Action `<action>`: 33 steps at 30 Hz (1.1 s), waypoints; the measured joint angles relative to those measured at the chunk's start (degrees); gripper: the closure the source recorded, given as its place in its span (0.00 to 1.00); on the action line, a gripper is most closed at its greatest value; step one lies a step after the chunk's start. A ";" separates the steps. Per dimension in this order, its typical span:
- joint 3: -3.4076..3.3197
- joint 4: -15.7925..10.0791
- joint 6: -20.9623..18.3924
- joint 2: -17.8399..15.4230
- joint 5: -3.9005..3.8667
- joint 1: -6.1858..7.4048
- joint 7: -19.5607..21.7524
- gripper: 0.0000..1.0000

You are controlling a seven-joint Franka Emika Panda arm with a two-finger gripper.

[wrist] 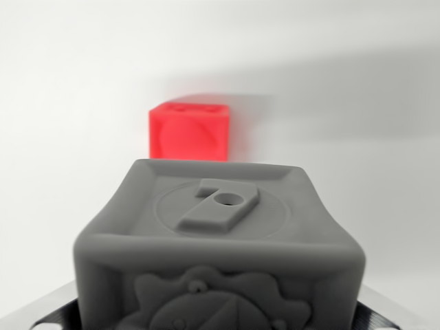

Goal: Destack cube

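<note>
A grey cube (220, 234) fills the lower half of the wrist view, very close to the camera. Its top face carries a raised figure with a round hole, and its front face has a relief pattern. Black finger parts (51, 311) press against its lower left side, and another shows at the lower right edge. My gripper (218, 313) is shut on the grey cube. Beyond it, smaller and blurred, a red cube (189, 130) rests alone on the white surface, apart from the grey one. The red cube's bottom edge is hidden behind the grey cube.
A plain white surface (357, 172) surrounds both cubes. A soft shadow lies across the upper right.
</note>
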 joint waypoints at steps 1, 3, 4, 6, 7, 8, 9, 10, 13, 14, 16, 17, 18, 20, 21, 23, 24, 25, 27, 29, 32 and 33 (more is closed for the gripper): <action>-0.13 -0.03 0.14 0.11 0.00 -0.09 -0.32 1.00; -0.34 -0.07 0.34 0.27 0.00 -0.23 -0.78 1.00; -0.46 -0.10 0.45 0.37 0.00 -0.33 -1.13 1.00; -0.74 -0.15 0.66 0.55 0.00 -0.54 -1.78 1.00; -0.86 -0.17 0.77 0.62 0.01 -0.65 -2.13 1.00; -0.94 -0.19 0.84 0.67 0.01 -0.72 -2.36 1.00; -1.06 -0.21 0.94 0.73 0.01 -0.83 -2.68 1.00; -1.18 -0.24 1.05 0.80 0.02 -0.95 -3.00 1.00; -1.53 -0.29 1.38 1.06 0.05 -1.28 -4.02 1.00; -1.65 -0.30 1.47 1.16 0.07 -1.39 -4.36 1.00; -1.83 -0.31 1.61 1.32 0.10 -1.55 -4.88 1.00; -1.96 -0.32 1.72 1.44 0.12 -1.67 -5.23 1.00; -2.07 -0.33 1.84 1.55 0.14 -1.80 -5.62 1.00; -2.30 -0.33 2.08 1.79 0.19 -2.06 -6.31 1.00; -2.35 -0.33 2.14 1.85 0.20 -2.13 -6.46 1.00; -2.54 -0.34 2.36 2.06 0.27 -2.37 -7.16 1.00; -2.63 -0.34 2.48 2.16 0.30 -2.50 -7.48 1.00; -2.72 -0.34 2.59 2.25 0.34 -2.63 -7.83 1.00; -2.88 -0.34 2.72 2.40 0.38 -2.80 -8.34 1.00; -3.09 -0.34 2.92 2.60 0.43 -3.05 -9.04 1.00; -3.36 -0.34 3.26 2.95 0.56 -3.48 -10.11 1.00; -3.44 -0.34 3.37 3.07 0.61 -3.64 -10.47 1.00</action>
